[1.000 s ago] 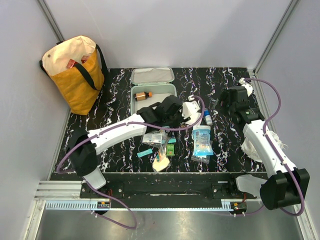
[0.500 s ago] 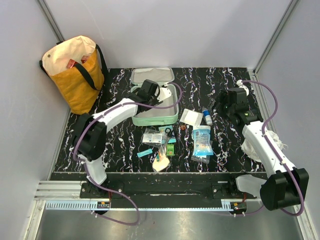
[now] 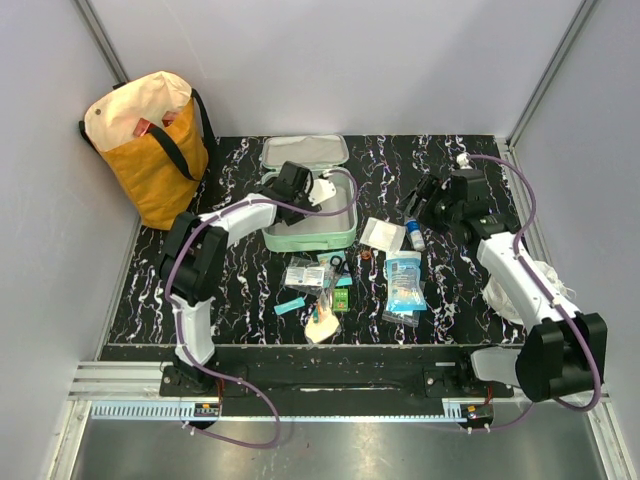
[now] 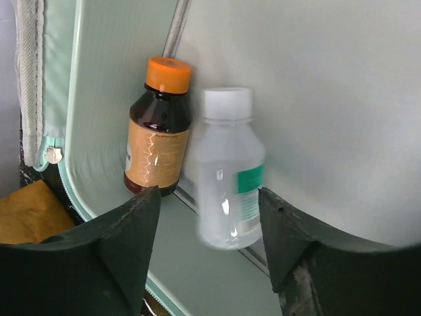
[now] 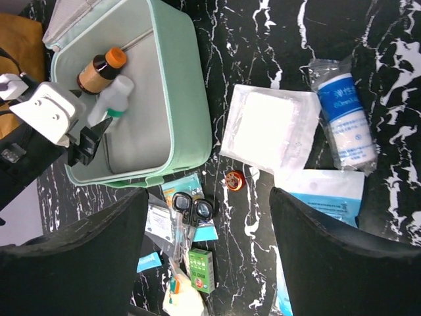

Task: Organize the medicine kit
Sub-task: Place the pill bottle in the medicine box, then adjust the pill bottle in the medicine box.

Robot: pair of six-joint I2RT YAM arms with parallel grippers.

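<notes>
The left gripper [image 4: 209, 194] has its two dark fingers spread with nothing clamped. Just past their tips lies a clear plastic bottle with a white cap and a green label [image 4: 227, 178], blurred in the left wrist view and not visibly touched by either finger. Just beside it lies a brown glass bottle with an orange cap and a tan label [image 4: 158, 138], and both caps point the same way. Both bottles rest on the pale lining in a rear corner of the medicine kit [image 5: 184, 105], a mint-green rounded zip case. It stands open at the back of the black white-veined marble table [image 5: 217, 26], left of centre, with its lid laid back toward the far wall. The right gripper [image 5: 209, 197] also has its jaws wide apart and empty. It hangs above the table to the right of the case. Below it are a white gauze square in a clear packet [image 5: 266, 128], a small red-orange round thing [image 5: 233, 179] and black-handled scissors [image 5: 191, 209]. A rolled bandage in a blue-and-white wrapper [image 5: 343, 118] lies to the right of the gauze, and a small green box [image 5: 202, 268] sits nearer the arms. A yellow-and-cream fabric tote bag [image 3: 150, 140] stands in the far left corner, well apart from the case.
</notes>
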